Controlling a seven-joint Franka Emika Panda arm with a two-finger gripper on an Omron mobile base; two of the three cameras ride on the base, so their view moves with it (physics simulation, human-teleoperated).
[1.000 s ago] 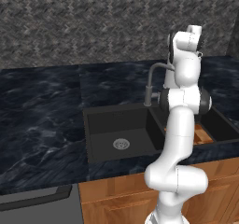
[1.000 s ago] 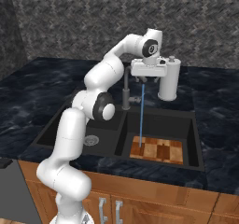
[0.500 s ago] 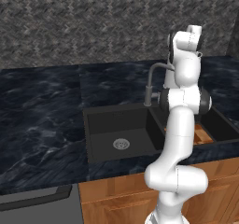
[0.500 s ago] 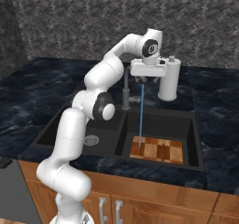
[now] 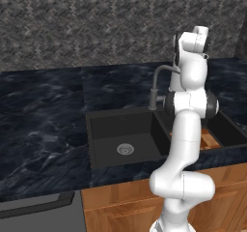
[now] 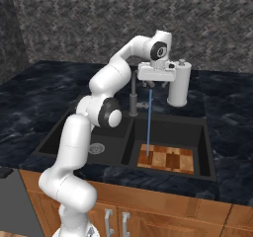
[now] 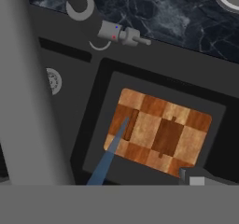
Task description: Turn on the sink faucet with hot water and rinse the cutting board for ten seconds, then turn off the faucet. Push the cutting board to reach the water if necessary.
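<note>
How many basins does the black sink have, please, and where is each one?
2. The left basin holds the round silver drain. The right basin holds the cutting board, and the water falls onto it.

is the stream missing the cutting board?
No, the water lands on the left part of the cutting board lying in the right basin of the sink.

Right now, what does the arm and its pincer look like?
A glossy white arm of rounded tube segments with dark grey bands at the joints and a black disc on the wrist cap. The pincer has a flat white rectangular body and two small dark fingers. No cables or markings are visible.
</note>
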